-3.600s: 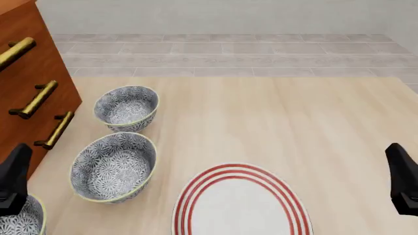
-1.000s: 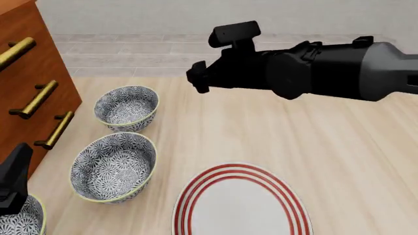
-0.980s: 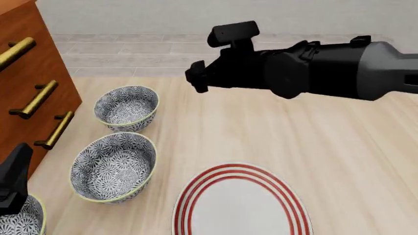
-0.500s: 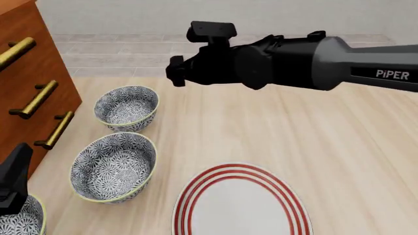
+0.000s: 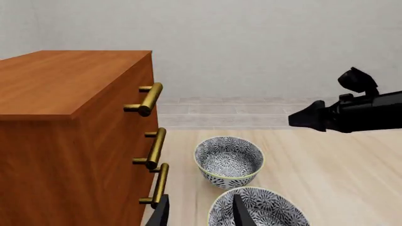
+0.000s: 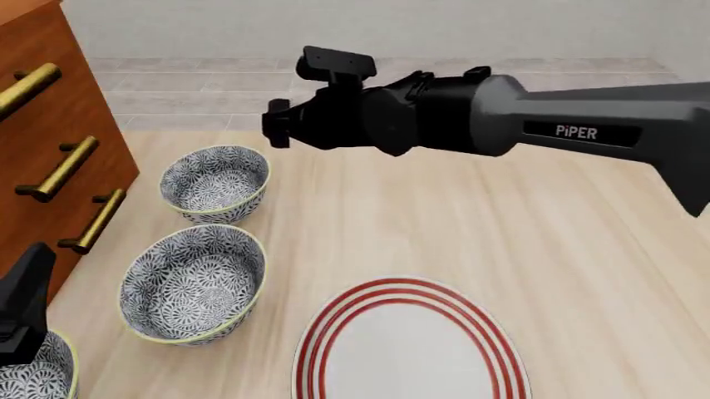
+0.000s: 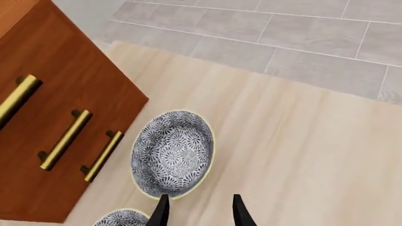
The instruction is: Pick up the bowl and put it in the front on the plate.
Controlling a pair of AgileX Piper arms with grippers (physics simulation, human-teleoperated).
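Note:
Three alike blue-patterned bowls stand in a row beside the cabinet: a far bowl [image 6: 214, 183], a middle bowl [image 6: 194, 283] and a near one [image 6: 36, 374] cut off at the corner. The red-ringed plate [image 6: 408, 345] lies at the front centre with nothing on it. My right gripper [image 6: 272, 133] hangs open in the air above and just right of the far bowl [image 7: 172, 153], holding nothing; its fingers [image 7: 162, 212] are apart. My left gripper [image 6: 22, 307] sits low at the front left over the near bowl, its open fingers [image 5: 242, 212] pointing toward the middle bowl [image 5: 257, 209].
A wooden cabinet [image 6: 50, 141] with brass handles [image 6: 61, 170] borders the table's left side, close to the bowls. The right arm's dark body [image 6: 500, 125] crosses above the table's far half. Grey tiled floor [image 6: 444, 83] lies beyond the table's far edge.
The right arm came in from the right and has kept sliding left, its gripper now nearer the far bowl. The left gripper, bowls and plate have not moved.

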